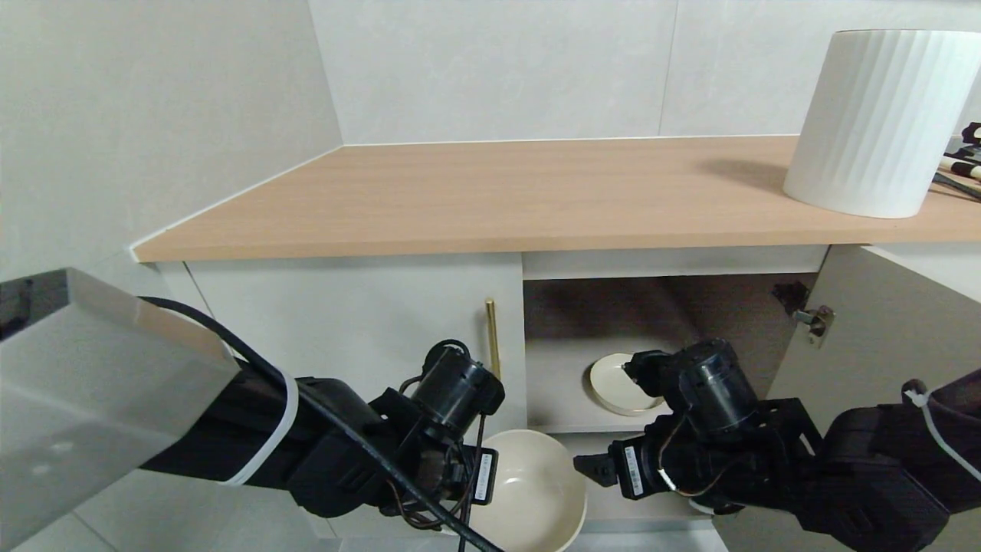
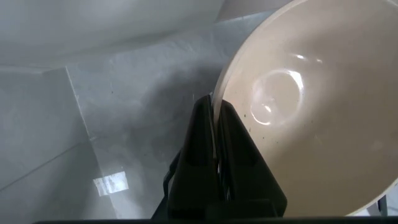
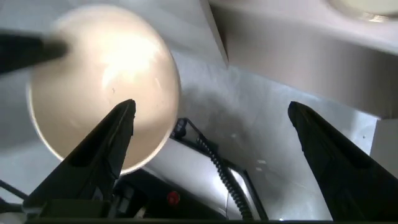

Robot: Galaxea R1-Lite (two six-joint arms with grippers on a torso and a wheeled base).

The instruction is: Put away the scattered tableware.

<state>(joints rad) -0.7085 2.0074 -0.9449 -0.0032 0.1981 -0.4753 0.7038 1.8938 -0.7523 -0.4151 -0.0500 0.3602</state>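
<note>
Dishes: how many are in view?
2. A bowl held at its rim by the left gripper, before the cupboard; a plate on its shelf. More may be hidden.

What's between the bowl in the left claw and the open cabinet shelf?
The right claw hangs open beside the bowl held by the left claw. Its wrist crosses the front of the opening, partly covering a plate on the shelf. Bare shelf shows left of the plate.
</note>
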